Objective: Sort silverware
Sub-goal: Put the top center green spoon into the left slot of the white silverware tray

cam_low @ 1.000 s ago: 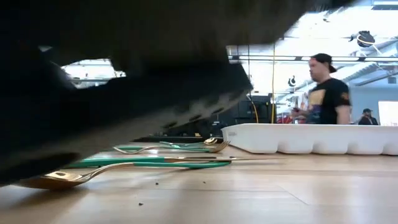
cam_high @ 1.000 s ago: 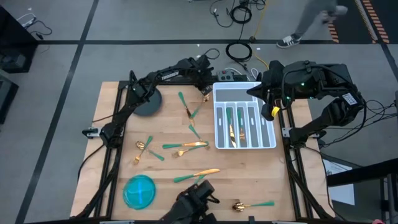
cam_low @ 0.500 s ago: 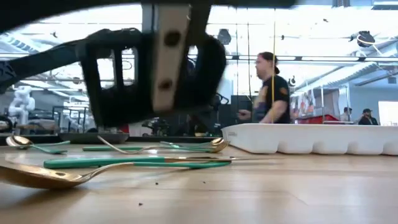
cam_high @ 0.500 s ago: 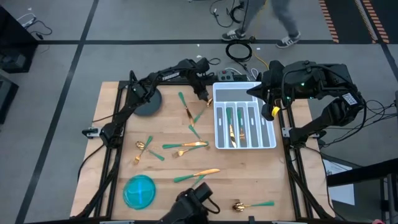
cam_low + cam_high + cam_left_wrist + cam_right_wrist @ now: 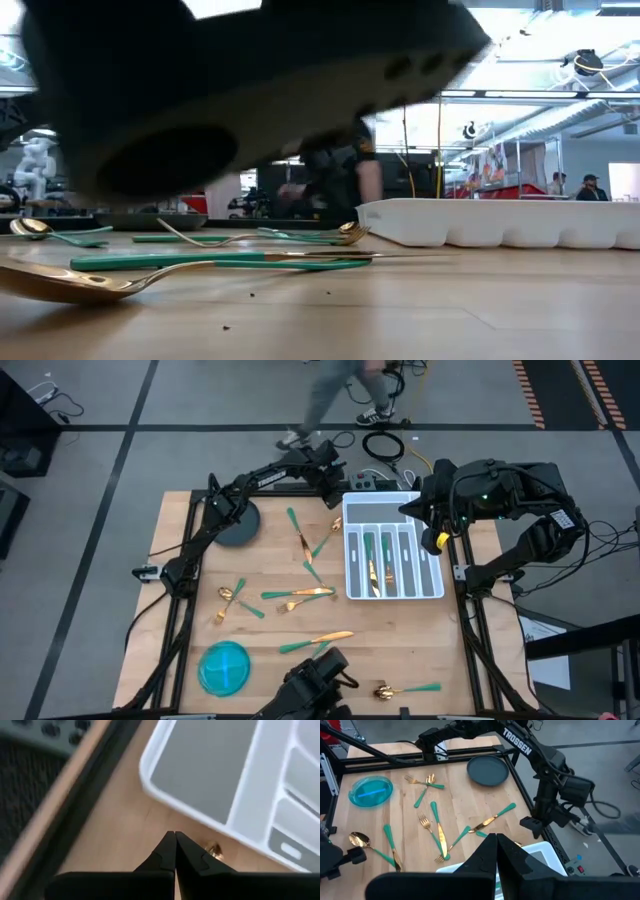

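— Near the top centre of the high view, by the white tray's point(image 5: 394, 592) upper-left corner: what has changed over the last second?

— The left gripper point(image 5: 331, 465) has risen slightly beside that corner — its fingers point(image 5: 171, 851) are pressed together with nothing between them. The right gripper point(image 5: 428, 512) hangs over the tray's upper-right corner, equally pinched shut and empty, and has not moved.

— And the silverware?

— Unmoved. A few pieces already lie in the tray's slots. The rest are loose on the wood: a fork point(image 5: 293, 525) and a crossed pair point(image 5: 310, 545) left of the tray, a knife point(image 5: 298, 593) mid-table, two small pieces point(image 5: 231, 600) lower left, another knife point(image 5: 316, 641) below centre, and a spoon point(image 5: 405, 688) at the bottom edge. A small gold item point(image 5: 336, 523), too small to name, sits just off the tray's corner.

— So what does it mean for the task?

— By the look of it, no piece came away with that slight rise — the sort is partly done, with most pieces still out.

— Which way do they point?

— The mid-table knife lies nearly left–right, gold blade toward the tray. The fork nearest the left gripper runs up–down in the frame, slightly tilted; its gold end is the lower one. The slotted pieces lie lengthwise, up–down.
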Robot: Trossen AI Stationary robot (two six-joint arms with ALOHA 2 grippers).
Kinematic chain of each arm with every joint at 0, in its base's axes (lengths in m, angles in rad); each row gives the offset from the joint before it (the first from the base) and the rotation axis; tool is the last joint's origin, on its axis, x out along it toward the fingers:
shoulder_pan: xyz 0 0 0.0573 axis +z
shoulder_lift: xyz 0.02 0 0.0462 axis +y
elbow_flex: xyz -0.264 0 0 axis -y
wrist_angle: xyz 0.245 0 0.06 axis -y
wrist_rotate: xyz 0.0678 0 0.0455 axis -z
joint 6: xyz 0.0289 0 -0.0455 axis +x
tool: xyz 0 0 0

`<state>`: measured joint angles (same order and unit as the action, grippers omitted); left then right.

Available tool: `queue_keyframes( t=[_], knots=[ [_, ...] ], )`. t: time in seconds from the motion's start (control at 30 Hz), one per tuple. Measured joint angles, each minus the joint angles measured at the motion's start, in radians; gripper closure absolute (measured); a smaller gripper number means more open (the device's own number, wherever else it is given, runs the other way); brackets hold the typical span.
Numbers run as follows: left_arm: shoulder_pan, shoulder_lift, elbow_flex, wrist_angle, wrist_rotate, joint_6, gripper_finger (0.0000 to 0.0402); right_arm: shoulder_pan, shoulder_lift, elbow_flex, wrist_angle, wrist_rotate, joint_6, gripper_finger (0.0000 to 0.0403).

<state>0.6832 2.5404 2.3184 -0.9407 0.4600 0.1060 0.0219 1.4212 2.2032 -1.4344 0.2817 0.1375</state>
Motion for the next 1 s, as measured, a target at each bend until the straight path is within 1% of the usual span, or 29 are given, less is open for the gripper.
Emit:
queue_keyframes(
  t=[0.07,0.13,0.17,0.3,0.37,0.4,0.63,0.7,0.77,0.83,0.9,1.0],
  knots=[
    [-0.004,0.016,0.000,0.001,0.020,-0.059,0.0401,0.000,0.000,0.000,0.000,0.000,0.000,0.0403],
    [-0.005,0.032,-0.001,-0.001,0.066,-0.117,0.0401,0.000,0.000,0.000,0.001,0.000,0.000,0.0403],
    [-0.008,0.037,-0.001,-0.006,0.068,-0.137,0.0401,0.000,0.000,0.000,0.001,0.000,0.000,0.0403],
    [-0.009,0.042,-0.002,-0.060,0.096,-0.152,0.0401,0.000,0.000,0.000,0.001,0.000,0.008,0.0403],
    [-0.011,0.041,-0.002,-0.122,0.158,-0.151,0.0401,0.000,0.000,0.000,0.002,0.000,0.009,0.0403],
    [-0.015,0.045,-0.002,-0.139,0.164,-0.148,0.0401,0.000,0.000,0.000,0.002,0.000,0.012,0.0403],
    [-0.026,0.049,-0.002,-0.212,0.105,-0.097,0.0401,0.000,0.000,0.000,-0.004,0.007,0.060,0.0403],
    [-0.030,0.049,-0.002,-0.240,0.055,-0.086,0.0401,-0.001,0.010,0.001,-0.031,0.083,0.109,0.0403],
    [-0.032,0.044,-0.002,-0.326,0.017,-0.063,0.0401,-0.015,0.035,0.002,-0.087,0.187,0.156,0.0403],
    [-0.031,0.026,-0.002,-0.410,0.015,-0.016,0.0401,-0.040,0.074,0.001,-0.139,0.215,0.163,0.0403],
    [-0.030,-0.006,-0.002,-0.461,0.009,0.005,0.0401,-0.076,0.115,-0.019,-0.128,0.212,0.146,0.0403],
    [-0.022,-0.100,-0.002,-0.488,0.010,0.008,0.0401,-0.133,0.180,-0.064,-0.112,0.212,0.023,0.0403]
  ],
)
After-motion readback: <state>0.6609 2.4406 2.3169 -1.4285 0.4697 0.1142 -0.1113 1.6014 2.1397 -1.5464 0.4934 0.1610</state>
